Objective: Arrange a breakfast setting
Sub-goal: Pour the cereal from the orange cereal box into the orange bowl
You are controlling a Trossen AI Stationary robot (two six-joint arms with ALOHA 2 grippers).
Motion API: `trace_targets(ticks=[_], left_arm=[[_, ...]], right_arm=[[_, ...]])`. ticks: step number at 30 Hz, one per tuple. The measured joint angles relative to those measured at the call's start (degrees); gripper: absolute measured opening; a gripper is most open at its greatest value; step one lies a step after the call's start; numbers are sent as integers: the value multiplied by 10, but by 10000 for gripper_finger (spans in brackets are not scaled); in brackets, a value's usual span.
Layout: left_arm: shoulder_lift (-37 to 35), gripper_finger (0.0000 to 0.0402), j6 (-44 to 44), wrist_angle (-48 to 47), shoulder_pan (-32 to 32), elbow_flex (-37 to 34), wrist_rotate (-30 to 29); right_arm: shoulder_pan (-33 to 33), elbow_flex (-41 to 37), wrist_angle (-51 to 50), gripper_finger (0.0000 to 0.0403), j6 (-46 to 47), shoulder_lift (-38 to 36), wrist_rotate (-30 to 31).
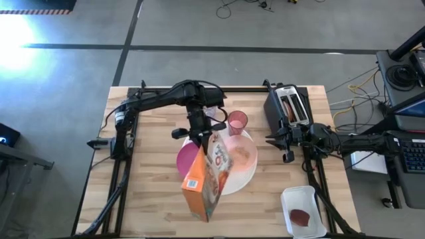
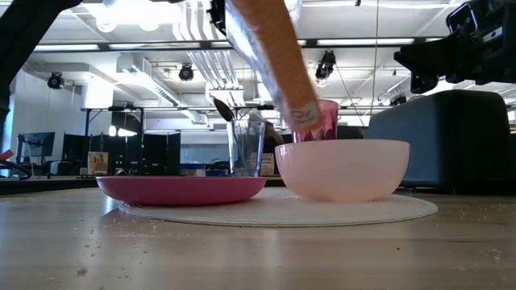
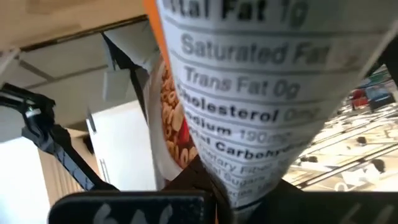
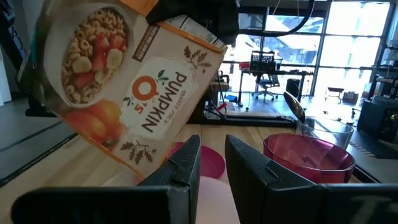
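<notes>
An orange cereal box (image 1: 202,179) hangs tilted over the setting, shut in my left gripper (image 1: 198,133). Its low end (image 2: 306,121) is above the peach bowl (image 2: 343,169), in front of the translucent pink cup (image 2: 326,121). The bowl and the magenta plate (image 2: 181,188) rest on the round white mat (image 2: 282,211). A clear glass (image 2: 246,149) behind the plate holds the spoon (image 2: 222,109). My right gripper (image 1: 273,139) is open and empty, raised beside the toaster, and points over the bowl. My left gripper pinches the cereal box between its two fingers, with the narrow nutrition panel (image 3: 249,149) next to them. It comes from above, at the box's far part (image 1: 211,141). The box is lifted clear and tilted, its near end high and its far end low over the bowl.
A toaster (image 1: 290,106) stands at the back right of the table. A white tray (image 1: 303,212) with a brown item lies at the near right. Bare wood shows at the near left and along the near edge.
</notes>
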Motion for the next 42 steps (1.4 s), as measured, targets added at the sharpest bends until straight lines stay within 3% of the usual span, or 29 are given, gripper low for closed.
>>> trace_targets(ticks=[25, 42], left_arm=[[7, 0, -99, 30, 28, 0, 32], [7, 0, -282, 228, 30, 0, 51]], right_arm=[[0, 0, 0, 63, 0, 0, 0], [0, 0, 0, 63, 0, 0, 0]])
